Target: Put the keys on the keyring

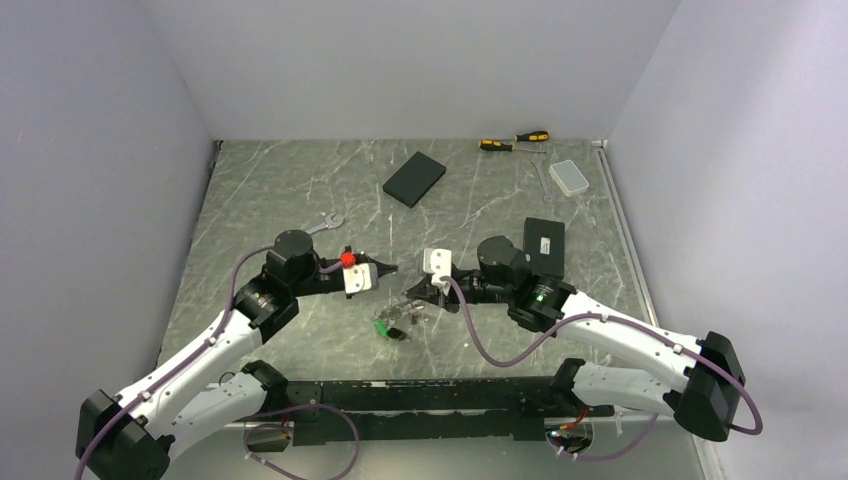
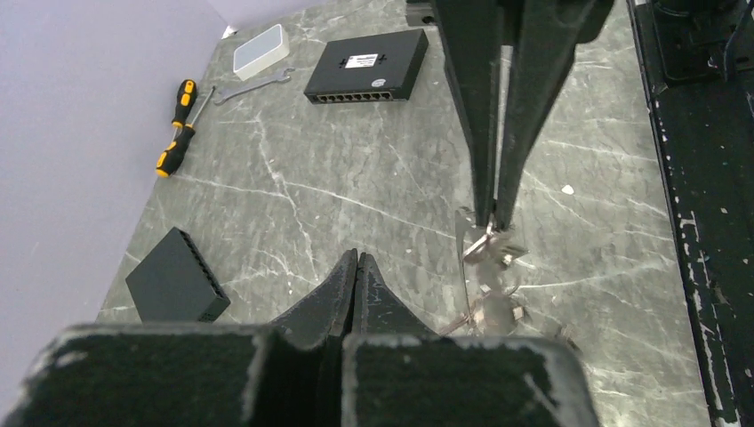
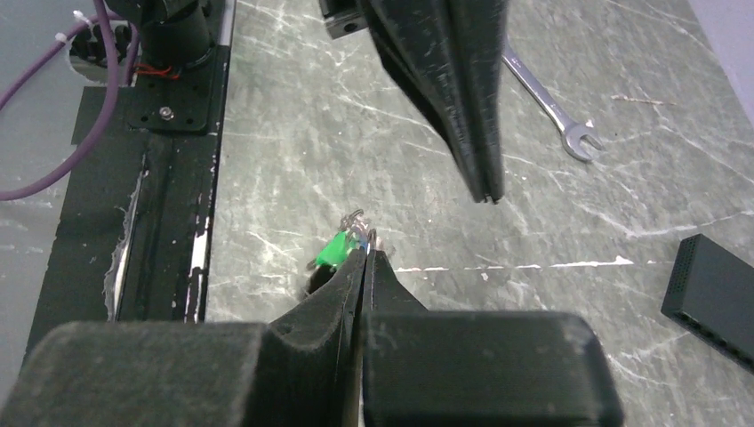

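The right jaws are pressed together on what looks like the keyring (image 2: 461, 238), probably to steady it so a key can be threaded on. The keys (image 3: 334, 252) hang in the air just under those tips. The left jaws, shut and empty, hover just opposite.

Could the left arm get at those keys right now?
Probably yes. The left pincer hangs close beside the keys, which the right pincer grips, with nothing between them. It is shut, so it would have to open first.
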Available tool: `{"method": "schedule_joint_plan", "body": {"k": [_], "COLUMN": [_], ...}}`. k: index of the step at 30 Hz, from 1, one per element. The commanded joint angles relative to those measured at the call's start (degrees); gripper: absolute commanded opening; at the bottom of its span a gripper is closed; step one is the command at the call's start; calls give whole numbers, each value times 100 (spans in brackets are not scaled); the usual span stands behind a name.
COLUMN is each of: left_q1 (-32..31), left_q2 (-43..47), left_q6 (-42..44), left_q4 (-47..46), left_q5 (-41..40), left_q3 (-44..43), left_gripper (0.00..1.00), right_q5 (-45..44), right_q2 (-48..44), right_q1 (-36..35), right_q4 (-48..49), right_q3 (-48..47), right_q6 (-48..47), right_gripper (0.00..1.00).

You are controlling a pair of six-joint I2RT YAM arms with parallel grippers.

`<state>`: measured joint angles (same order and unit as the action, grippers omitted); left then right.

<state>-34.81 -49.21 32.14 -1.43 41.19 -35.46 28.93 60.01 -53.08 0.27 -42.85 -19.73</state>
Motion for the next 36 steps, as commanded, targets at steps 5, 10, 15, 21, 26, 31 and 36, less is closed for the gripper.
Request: {"method": "schedule_joint_plan", "body": {"k": [5, 10, 15, 21, 26, 31, 36], "left_q1": [106, 106, 71, -55, -256, -1070, -1233], "left_q2": [-131, -172, -209, -412, -1598, -1868, -1499], "left_q6": [-261, 18, 108, -1569, -2013, -549, 1434], "left_q4": [-89, 396, 613, -1021, 88, 798, 1408], "left_q5": [88, -31, 72, -13, -102, -972, 50], "left_q3": [-406, -507, -456, 171, -728, -673, -435], "left_gripper": [0, 0, 8, 65, 71, 68, 66], "right_q5": [-406, -687, -1905, -3457, -4564, -5036, -4238], "right_q2": [0, -88, -706, -1343, -1256, -1409, -1745], "right_q1": [-184, -185, -180, -169, -138, 305, 1328], "right_q4": [134, 261, 733, 1382, 1208, 1191, 1028], "right_q3": [-178, -36, 547, 1232, 1219, 1371, 1509], "right_q6": [-286, -105, 656, 1338, 1441, 1746, 2374], "right_gripper": [0, 0, 0, 0, 0, 0, 0]}}
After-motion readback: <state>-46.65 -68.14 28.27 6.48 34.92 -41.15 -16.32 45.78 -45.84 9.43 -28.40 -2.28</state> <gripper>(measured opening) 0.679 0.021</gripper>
